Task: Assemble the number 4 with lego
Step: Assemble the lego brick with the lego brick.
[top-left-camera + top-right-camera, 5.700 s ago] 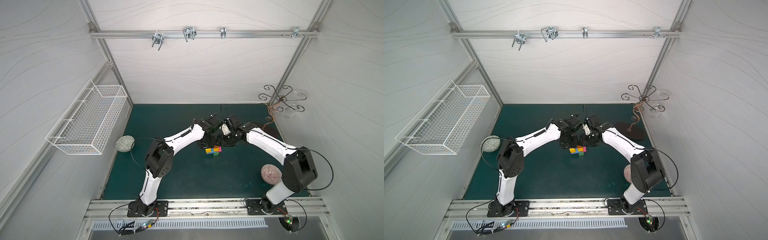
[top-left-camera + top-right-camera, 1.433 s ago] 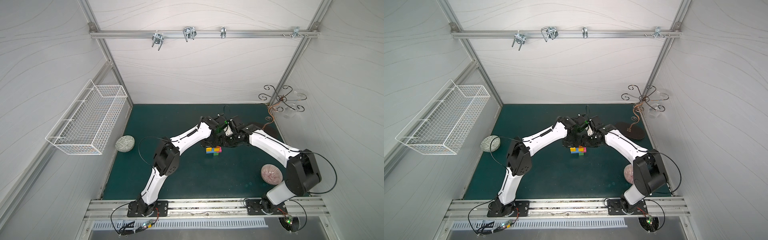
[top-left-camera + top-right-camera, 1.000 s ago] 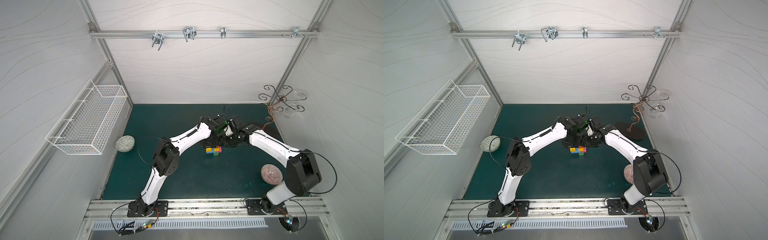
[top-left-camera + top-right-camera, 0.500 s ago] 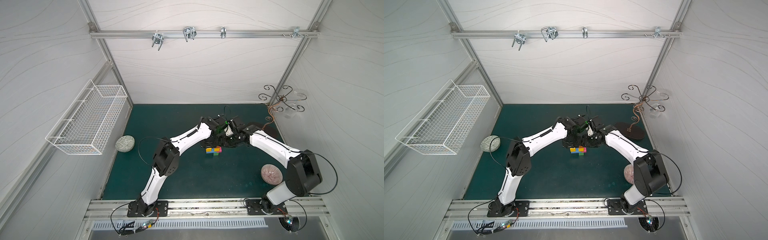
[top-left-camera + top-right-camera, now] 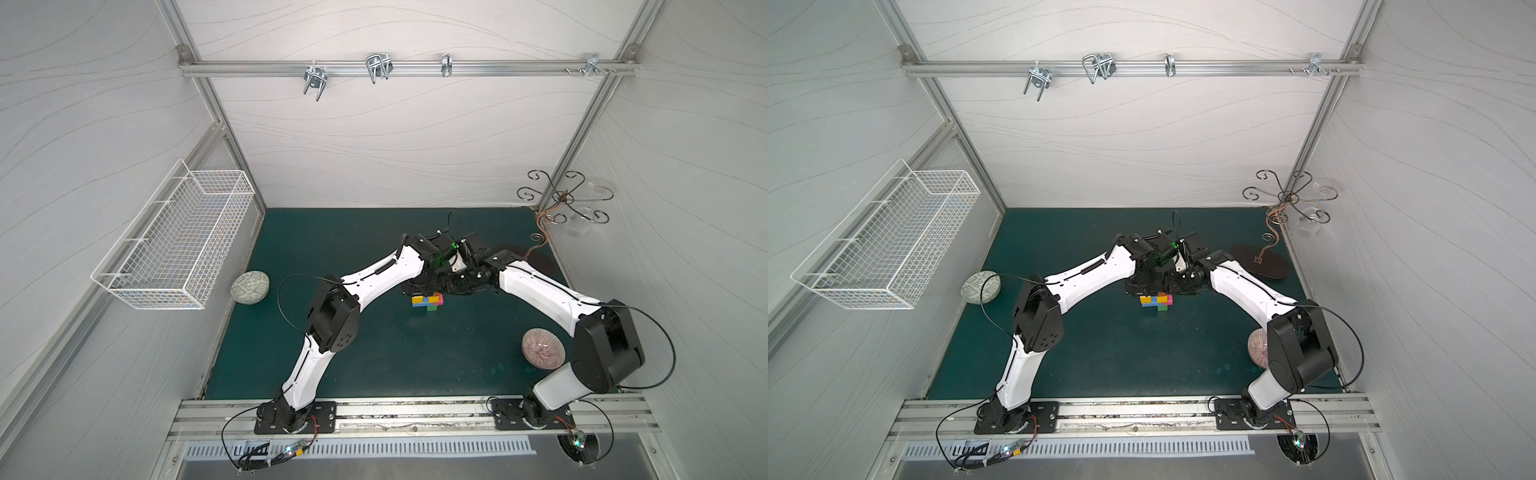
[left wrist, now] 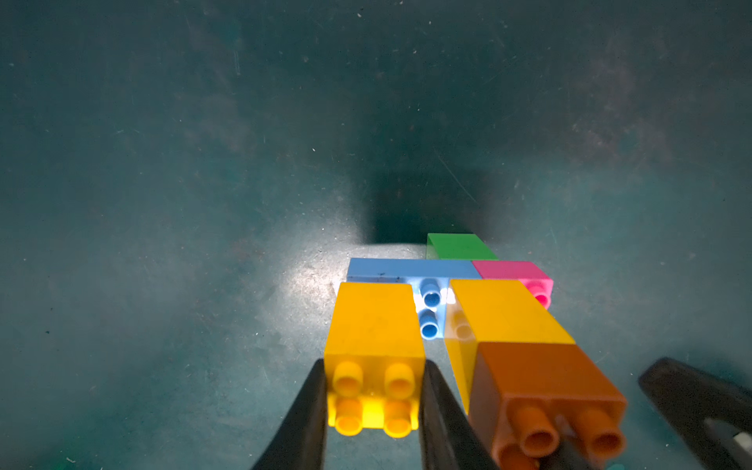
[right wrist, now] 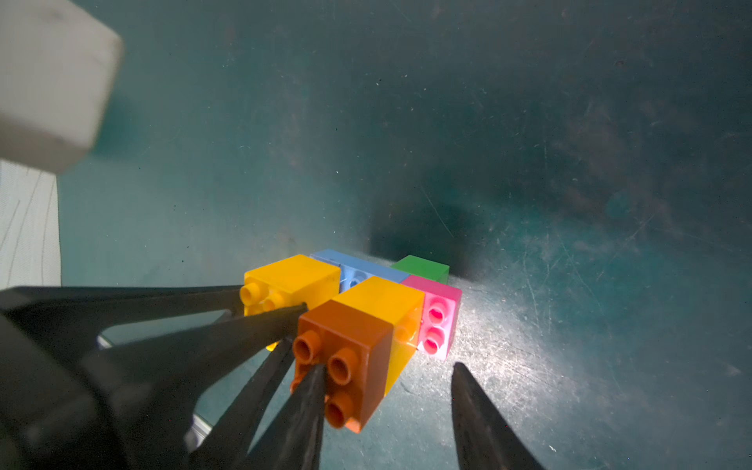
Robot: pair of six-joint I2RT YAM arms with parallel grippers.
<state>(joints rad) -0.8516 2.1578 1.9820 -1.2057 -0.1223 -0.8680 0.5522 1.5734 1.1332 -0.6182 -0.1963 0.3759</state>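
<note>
the number 4 [image 5: 428, 300], a small multicolour cluster of studded plastic lego bricks, lies flat on the dark green mat [image 5: 374, 353] a little right of the middle of the frame in both top views, its studs pointing sideways (toward the two wrists that meet just above it in the picture). the left gripper [image 6: 373, 366] is clamped on a yellow plastic cube [image 6: 374, 317], one black finger against each side, and that cube sits against one end of the long blue bar [image 6: 407, 268]. beside it a second yellow cube [image 6: 504, 309] carries an orange cube [image 6: 541, 374]; a pink cube [image 6: 508, 269] and a green cube [image 6: 460, 246] lie beyond them. the right gripper [image 7: 389, 366] stands parted around the orange cube, one finger [image 7: 309, 407] at its studded face, the other clear of it. a grey patterned bowl [image 5: 250, 286] sits at the left edge of the mat, a pink ribbed bowl [image 5: 542, 347] at lower right.
</note>
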